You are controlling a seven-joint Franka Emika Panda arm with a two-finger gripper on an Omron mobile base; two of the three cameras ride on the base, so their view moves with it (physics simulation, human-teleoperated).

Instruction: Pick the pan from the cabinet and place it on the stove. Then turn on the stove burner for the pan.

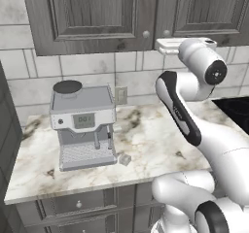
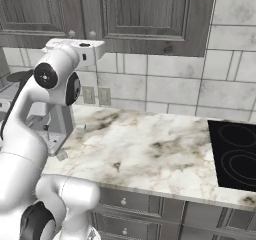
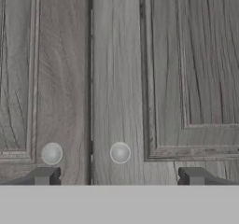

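Jaws spread, raised facing closed cabinet (image 3: 116, 78) doors.

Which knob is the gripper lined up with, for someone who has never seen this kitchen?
Find the grey wood-grain cabinet on the wall above the marble counter. Two small round silver knobs sit low on either side of the seam between its closed doors. The right knob lies between the open gripper tips; the left knob is just above one tip.
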